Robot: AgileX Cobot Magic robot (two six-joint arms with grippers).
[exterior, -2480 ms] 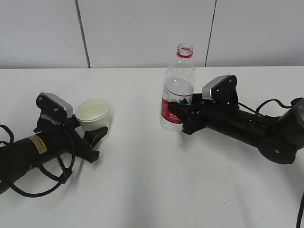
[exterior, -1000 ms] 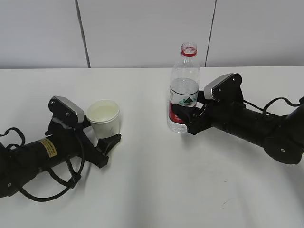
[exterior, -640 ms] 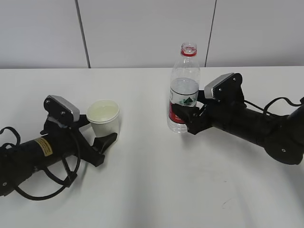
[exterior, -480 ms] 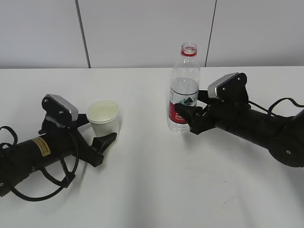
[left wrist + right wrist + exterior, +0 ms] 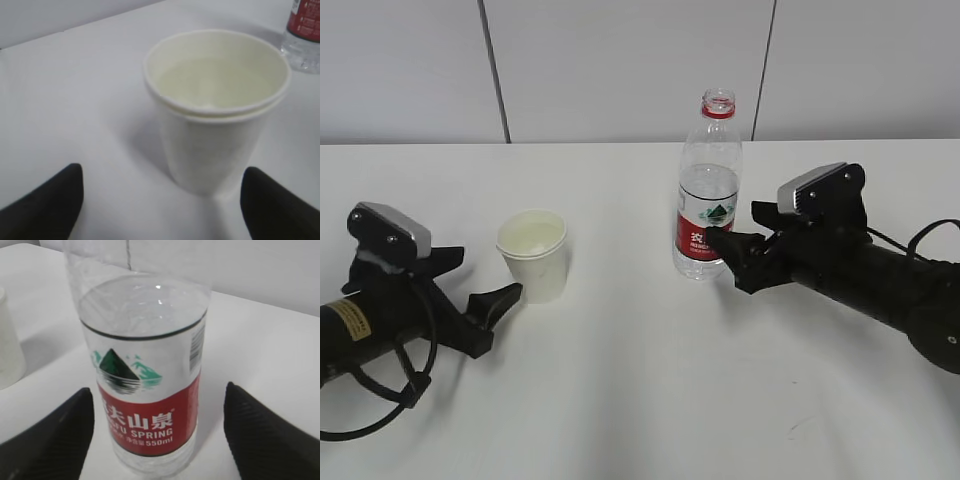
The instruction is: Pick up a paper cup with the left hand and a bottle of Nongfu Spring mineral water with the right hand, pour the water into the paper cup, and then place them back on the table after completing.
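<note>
The white paper cup [image 5: 533,255] stands upright on the table [image 5: 640,390], with pale liquid showing inside it [image 5: 215,110]. My left gripper [image 5: 470,280] lies to its left, open, and its black fingertips [image 5: 50,205] are short of the cup and do not touch it. The uncapped Nongfu Spring bottle [image 5: 708,200] stands upright, about half full, with its red label [image 5: 145,420] facing my right gripper. My right gripper [image 5: 732,258] is open just right of the bottle. Its fingers [image 5: 270,440] flank the bottle without touching it.
A white panelled wall [image 5: 620,70] runs behind the table's far edge. The left arm's black cable [image 5: 380,400] loops on the tabletop near the front left. In the right wrist view the cup [image 5: 7,345] shows at the left edge.
Both arms have drawn back. The left gripper slid left, away from the cup, and the right gripper pulled right, off the bottle. Cup and bottle stay standing.
</note>
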